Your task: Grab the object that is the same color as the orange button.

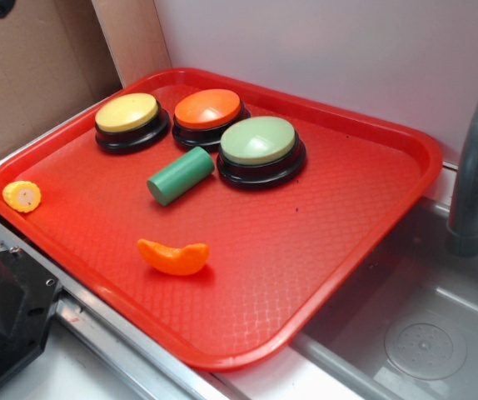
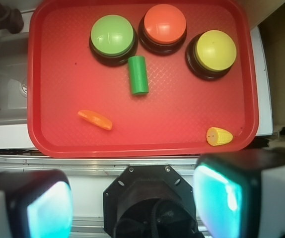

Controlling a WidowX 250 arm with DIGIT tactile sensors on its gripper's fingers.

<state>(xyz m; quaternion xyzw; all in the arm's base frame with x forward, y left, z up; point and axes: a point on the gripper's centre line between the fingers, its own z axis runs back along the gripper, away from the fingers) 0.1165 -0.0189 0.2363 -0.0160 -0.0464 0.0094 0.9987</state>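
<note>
The orange slice [image 1: 173, 257] lies on the red tray [image 1: 322, 250] near its front edge; in the wrist view it [image 2: 95, 119] lies at the lower left of the tray [image 2: 53, 99]. The orange button [image 1: 208, 111] stands at the back between the yellow-topped button [image 1: 127, 114] and the pale green-topped button [image 1: 258, 142]; in the wrist view it [image 2: 164, 25] is at the top. My gripper [image 2: 132, 198] is open and empty, high above the robot base, short of the tray's near edge. It does not show in the exterior view.
A green cylinder [image 1: 180, 175] lies in front of the buttons. A yellow corn piece [image 1: 22, 197] sits at the tray's left edge. A grey sink basin [image 1: 422, 333] and faucet [image 1: 476, 158] lie right of the tray. Cardboard [image 1: 31, 67] stands behind on the left.
</note>
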